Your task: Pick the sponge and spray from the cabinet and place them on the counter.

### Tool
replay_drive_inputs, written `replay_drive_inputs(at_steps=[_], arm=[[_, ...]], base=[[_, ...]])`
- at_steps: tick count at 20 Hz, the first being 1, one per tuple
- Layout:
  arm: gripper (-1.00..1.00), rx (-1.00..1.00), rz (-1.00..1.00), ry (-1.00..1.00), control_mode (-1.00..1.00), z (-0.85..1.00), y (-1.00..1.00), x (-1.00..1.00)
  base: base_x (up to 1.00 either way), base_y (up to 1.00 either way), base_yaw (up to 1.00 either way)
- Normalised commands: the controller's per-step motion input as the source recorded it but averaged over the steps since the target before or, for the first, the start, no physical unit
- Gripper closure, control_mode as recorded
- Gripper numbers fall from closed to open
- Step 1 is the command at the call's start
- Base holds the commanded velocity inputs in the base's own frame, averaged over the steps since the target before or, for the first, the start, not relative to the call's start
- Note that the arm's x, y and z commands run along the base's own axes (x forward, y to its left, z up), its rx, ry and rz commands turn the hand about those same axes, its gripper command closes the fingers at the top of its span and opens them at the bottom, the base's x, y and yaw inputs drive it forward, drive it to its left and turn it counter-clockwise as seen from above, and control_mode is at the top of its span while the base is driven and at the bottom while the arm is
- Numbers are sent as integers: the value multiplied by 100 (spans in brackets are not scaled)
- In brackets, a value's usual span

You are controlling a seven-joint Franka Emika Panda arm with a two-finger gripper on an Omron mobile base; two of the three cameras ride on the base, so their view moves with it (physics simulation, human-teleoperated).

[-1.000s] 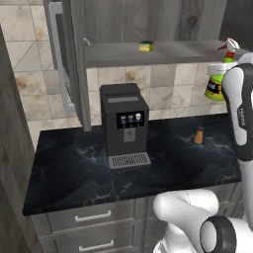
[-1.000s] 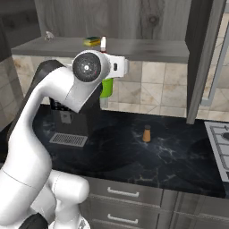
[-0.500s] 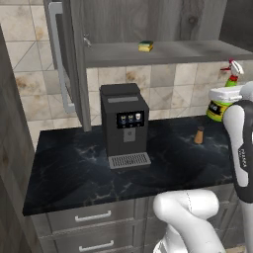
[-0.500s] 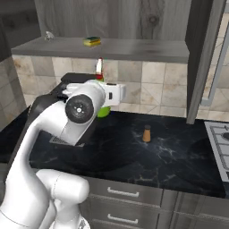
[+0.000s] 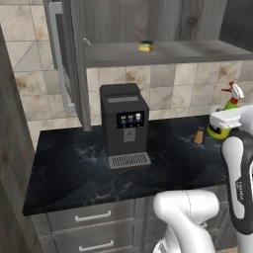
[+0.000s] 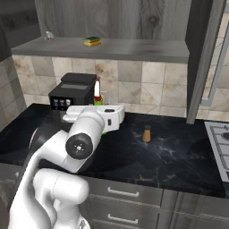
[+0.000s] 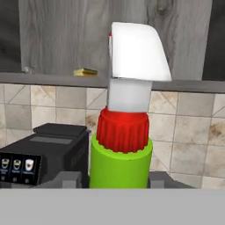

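1. Far left in the left base view, the cabinet (image 5: 148, 22) door hangs open, its silver handle (image 5: 58, 54) out over the counter's (image 5: 74, 168) left end; bare black counter runs from there to the front edge.
2. Next along, the coffee machine (image 5: 124, 123) stands against the tiled wall, its drip tray (image 5: 129, 160) jutting forward and open counter in front of it.
3. Up above, the sponge (image 5: 145, 46) lies flat on the cabinet shelf (image 5: 163, 53), set back from the shelf's front lip, with free shelf on both sides.
4. Moving right, a small orange-brown shaker (image 5: 199, 136) stands upright on the counter, near the spray and apart from it.
5. At the right edge, the spray (image 5: 228, 106) is upright in the gripper (image 5: 223, 119) well above the counter; the fingers are closed on its green body, the red-and-white nozzle poking up over the hand.
6. In the right base view the spray (image 6: 98, 96) sits just beside the coffee machine (image 6: 74, 96), which is the closest obstacle; the counter (image 6: 179, 156) toward the shaker (image 6: 146, 133) is open.
7. In the hand view, the spray (image 7: 125, 145) stands dead centre, the coffee machine (image 7: 44, 154) to its left.
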Motion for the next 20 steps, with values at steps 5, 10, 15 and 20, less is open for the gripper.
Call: replay_drive_inputs(at_steps=[5, 10, 15, 20], arm=[[100, -2, 0, -3, -100, -48, 0, -1], [100, 0, 0, 0, -100, -47, 0, 1], [100, -3, 0, 0, -100, -74, 9, 9], [100, -4, 0, 0, -100, -78, 17, 21]], base=[[0, 0, 0], [0, 0, 0], [0, 0, 0], [0, 0, 0]])
